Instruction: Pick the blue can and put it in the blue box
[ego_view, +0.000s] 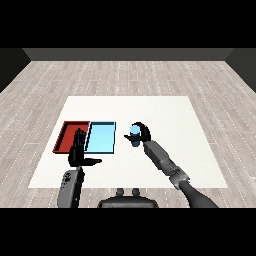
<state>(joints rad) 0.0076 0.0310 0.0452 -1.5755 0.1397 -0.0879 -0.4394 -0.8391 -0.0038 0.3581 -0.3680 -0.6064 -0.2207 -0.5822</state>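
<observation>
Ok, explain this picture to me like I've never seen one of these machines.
You are looking down from the robot's head across a white table. The two grey arms coming in from the bottom corners are its own, each ending in a black hand. The right hand is curled round a blue can, to the right of the trays. The left hand is open with straight fingers, over the near edge of the trays. Two shallow trays lie side by side: a red tray on the left and a light blue tray next to it. The can is meant for the blue one.
</observation>
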